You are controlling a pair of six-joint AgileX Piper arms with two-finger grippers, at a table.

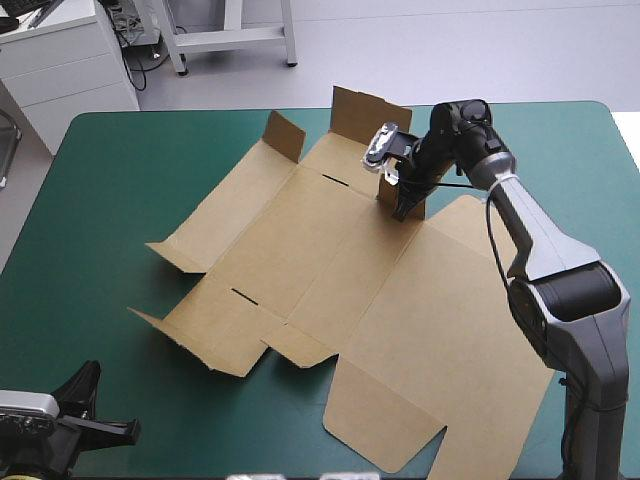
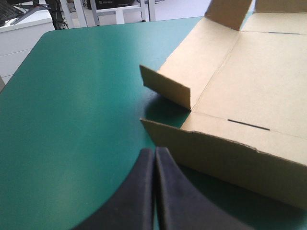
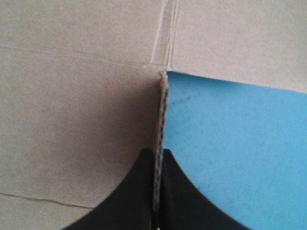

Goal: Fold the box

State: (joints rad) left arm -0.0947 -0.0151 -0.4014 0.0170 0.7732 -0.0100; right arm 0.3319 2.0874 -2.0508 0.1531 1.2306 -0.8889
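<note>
The brown box lies as a cut sheet across the table's middle, its lid panel flat toward the near right and several small side flaps raised. My right gripper is at the sheet's far side, shut on a raised flap that stands upright; in the right wrist view the flap's edge runs between the black fingers. My left gripper hovers over the table's near left corner, shut, with nothing in it. Ahead of that left gripper are the box's near-left raised flaps.
Teal-green cover lies bare to the left of the box and along the near edge. A white cabinet stands beyond the table's far left corner.
</note>
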